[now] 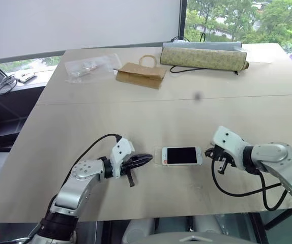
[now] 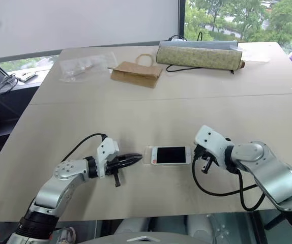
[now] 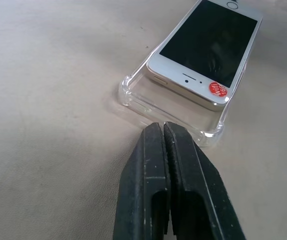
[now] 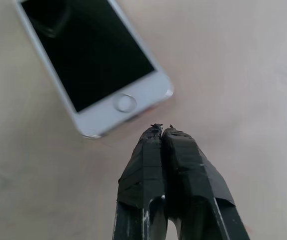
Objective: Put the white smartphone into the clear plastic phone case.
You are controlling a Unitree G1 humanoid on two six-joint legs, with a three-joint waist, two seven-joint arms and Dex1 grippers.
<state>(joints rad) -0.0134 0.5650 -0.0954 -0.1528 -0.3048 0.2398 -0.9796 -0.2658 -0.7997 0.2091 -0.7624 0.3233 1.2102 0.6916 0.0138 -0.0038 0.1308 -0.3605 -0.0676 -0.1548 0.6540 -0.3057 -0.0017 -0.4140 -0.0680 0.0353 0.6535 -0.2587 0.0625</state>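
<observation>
White smartphone (image 1: 182,155) lay screen-up near the front edge of the table (image 1: 85,117), midway btwn both arms, long axis running left–right across the robot. It sat on/over the clear plastic phone case (image 3: 133,97), shifted toward the right: in the left wrist view the end w/ the red sticker stopped short of the case's rim, leaving a bare strip of case, and that end looked raised above the case floor, so prob. not fully seated.

Left gripper (image 1: 145,159) had its fingers pressed together, nothing held, tips pointing at the case's exposed end, just beside it. Right gripper (image 4: 162,129) likewise pinched together, empty, tips just beside the home-button end of the phone, apart from it. Both about equally near; each faced one short end along the phone's axis.

Judgement: next move likely a push along that axis, right gripper nudging phone leftward while left braces the case.

Far side: crinkled clear bag (image 1: 91,67) w/ small items inside.
</observation>
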